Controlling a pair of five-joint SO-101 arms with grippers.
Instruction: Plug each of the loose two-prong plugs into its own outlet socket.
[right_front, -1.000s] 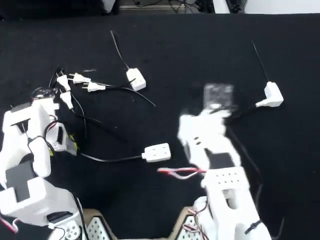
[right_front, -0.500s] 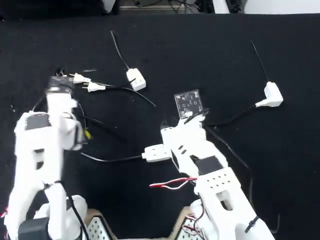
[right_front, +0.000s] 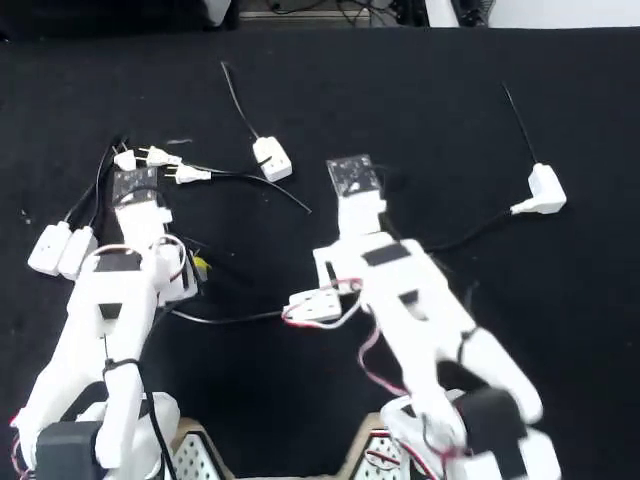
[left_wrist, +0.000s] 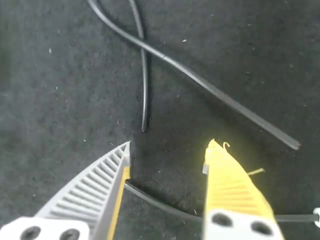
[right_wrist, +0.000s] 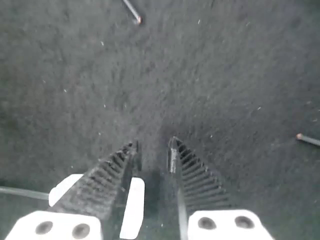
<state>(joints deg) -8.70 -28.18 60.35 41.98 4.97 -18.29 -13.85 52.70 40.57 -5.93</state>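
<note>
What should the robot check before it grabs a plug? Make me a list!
1. Left gripper open: ok, its fingers are wide apart.
2. Left gripper lined up on a plug: not ok, a black cable lies between its fingers, no plug.
3. Right gripper empty: ok, nothing is between its fingers.
4. Loose plugs free to grab: ok, they lie loose and nothing holds them.
5. Socket holes free and facing up: cannot tell, too small to see.
</note>
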